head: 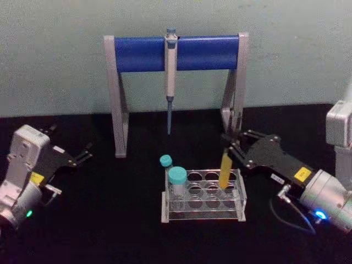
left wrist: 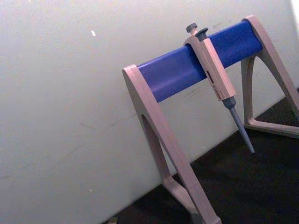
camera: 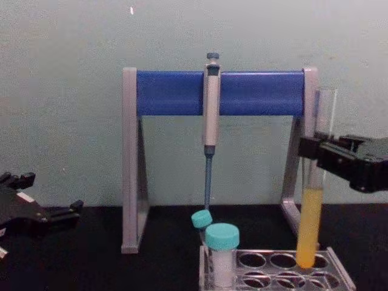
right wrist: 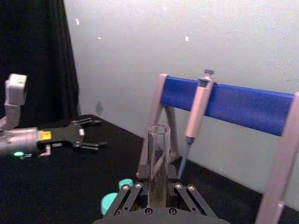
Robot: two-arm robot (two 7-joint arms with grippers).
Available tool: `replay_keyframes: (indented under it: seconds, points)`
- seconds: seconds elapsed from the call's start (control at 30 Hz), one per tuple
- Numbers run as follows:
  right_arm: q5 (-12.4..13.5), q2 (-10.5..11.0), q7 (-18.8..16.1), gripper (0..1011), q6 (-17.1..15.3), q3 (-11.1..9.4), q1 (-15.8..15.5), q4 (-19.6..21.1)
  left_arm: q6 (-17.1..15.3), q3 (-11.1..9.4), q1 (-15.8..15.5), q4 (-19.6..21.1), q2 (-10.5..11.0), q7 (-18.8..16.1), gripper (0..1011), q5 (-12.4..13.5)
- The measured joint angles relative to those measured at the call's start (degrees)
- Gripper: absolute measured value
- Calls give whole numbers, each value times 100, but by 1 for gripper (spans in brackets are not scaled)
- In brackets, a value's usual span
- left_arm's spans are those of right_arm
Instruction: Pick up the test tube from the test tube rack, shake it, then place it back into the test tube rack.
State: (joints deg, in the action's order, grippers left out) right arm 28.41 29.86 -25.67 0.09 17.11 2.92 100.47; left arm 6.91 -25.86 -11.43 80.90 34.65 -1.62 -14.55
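The test tube (head: 225, 171), clear glass with yellow-orange liquid in its lower part, stands nearly upright with its round bottom just above a back-right hole of the clear test tube rack (head: 204, 212). My right gripper (head: 226, 142) is shut on the tube's upper part. In the chest view the test tube (camera: 310, 224) leans slightly, its tip just above the test tube rack (camera: 285, 271), with the right gripper (camera: 315, 148) holding it above the liquid. The right wrist view looks along the tube (right wrist: 159, 158) between the fingers. My left gripper (head: 82, 155) is parked open at the far left.
A grey-and-blue pipette stand (head: 137, 53) with a hanging pipette (head: 171, 66) rises just behind the rack. Two teal-capped vials (head: 177, 177) stand in the rack's left end. The black tabletop runs back to a pale wall behind the stand.
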Motion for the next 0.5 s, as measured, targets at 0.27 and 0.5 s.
replay_keyframes:
  seconds: [0.27,0.5]
  points:
    - [-39,-127,-55,220,-10,254,210,-83,0,0,0,0,0,0,1010,0]
    - [-132,-338,-46,220,-17,447,561,-395,0,0,0,0,0,0,1010,0]
